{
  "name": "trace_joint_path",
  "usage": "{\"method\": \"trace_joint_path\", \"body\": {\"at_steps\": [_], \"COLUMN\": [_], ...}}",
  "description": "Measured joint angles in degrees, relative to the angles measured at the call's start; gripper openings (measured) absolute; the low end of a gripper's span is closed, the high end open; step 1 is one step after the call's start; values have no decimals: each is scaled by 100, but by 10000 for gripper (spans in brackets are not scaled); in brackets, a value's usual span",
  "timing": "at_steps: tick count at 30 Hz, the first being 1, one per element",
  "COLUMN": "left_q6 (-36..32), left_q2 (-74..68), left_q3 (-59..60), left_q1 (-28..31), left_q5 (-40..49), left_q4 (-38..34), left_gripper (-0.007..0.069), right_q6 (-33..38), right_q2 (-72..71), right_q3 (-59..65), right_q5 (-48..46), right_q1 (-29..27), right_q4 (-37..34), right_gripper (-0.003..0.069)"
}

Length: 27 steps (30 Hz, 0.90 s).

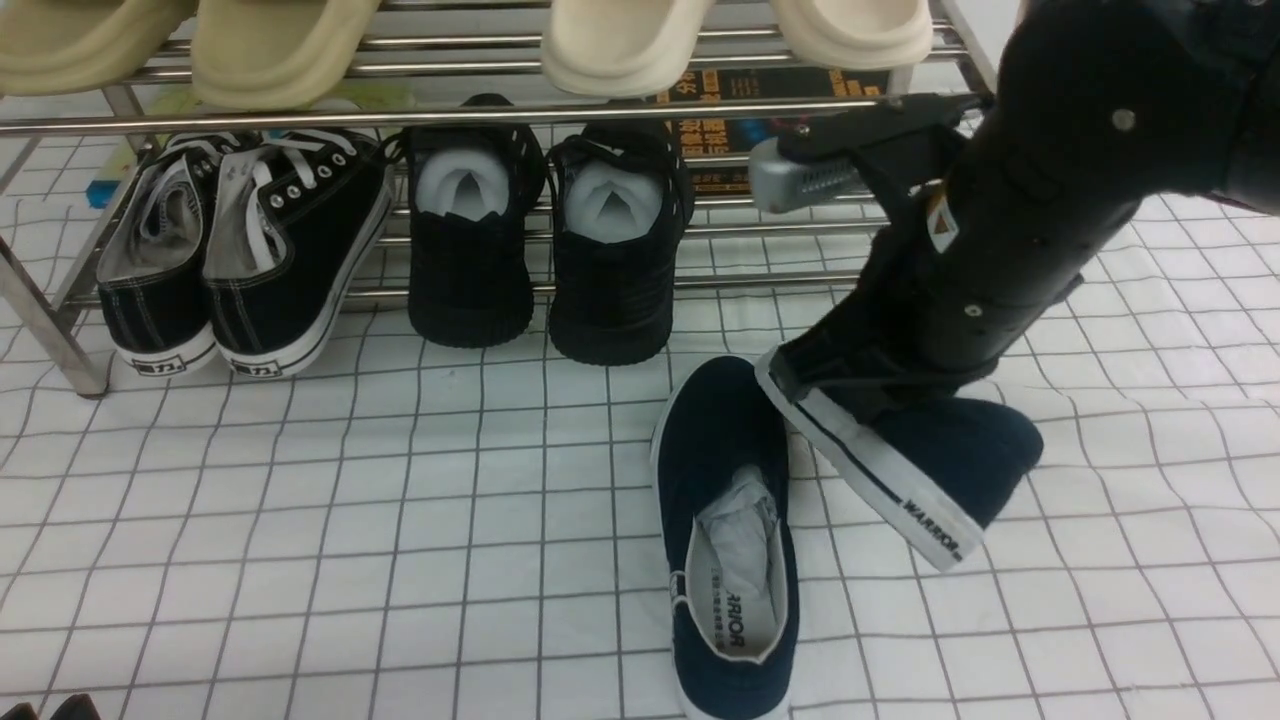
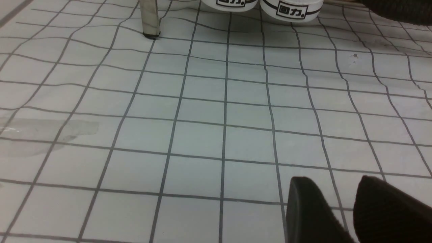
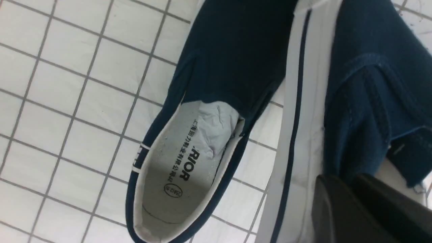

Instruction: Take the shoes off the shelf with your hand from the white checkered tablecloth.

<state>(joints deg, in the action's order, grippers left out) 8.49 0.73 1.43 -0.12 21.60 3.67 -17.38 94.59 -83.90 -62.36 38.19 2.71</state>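
One navy slip-on shoe [image 1: 725,540] lies flat on the white checkered tablecloth [image 1: 300,520] with its opening up, showing the printed insole and crumpled paper [image 3: 189,158]. The second navy shoe [image 1: 930,470] is tilted on its side just to the right, its white sole [image 3: 297,135] facing the first shoe. My right gripper [image 3: 351,192] is shut on its collar, and in the front view my black arm [image 1: 1010,230] hides the jaws. The steel shelf [image 1: 500,112] stands behind. My left gripper [image 2: 337,199] hovers open over bare cloth at the near left.
On the shelf's lower tier sit black lace-up sneakers [image 1: 250,250] and all-black shoes [image 1: 540,250]. Cream slippers [image 1: 280,50] rest on the upper bars. A shelf leg [image 1: 60,340] stands on the cloth at the left.
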Motion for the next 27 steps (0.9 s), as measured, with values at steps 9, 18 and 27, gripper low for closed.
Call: {"method": "trace_joint_path", "body": {"at_steps": [9, 18, 27], "left_q6": [0, 0, 0], "left_q2": [0, 0, 0], "left_q3": [0, 0, 0], "left_q1": [0, 0, 0], "left_q5": [0, 0, 0], "left_q4": [0, 0, 1], "left_gripper": [239, 239, 239], "right_q6": [54, 356, 675], "right_q2": [324, 430, 542], "right_q3": [-41, -712, -1024], "right_q5": [-174, -726, -899], "right_q1": [76, 38, -7], "right_q4": [637, 1046, 1253], "right_gripper": [55, 55, 55]}}
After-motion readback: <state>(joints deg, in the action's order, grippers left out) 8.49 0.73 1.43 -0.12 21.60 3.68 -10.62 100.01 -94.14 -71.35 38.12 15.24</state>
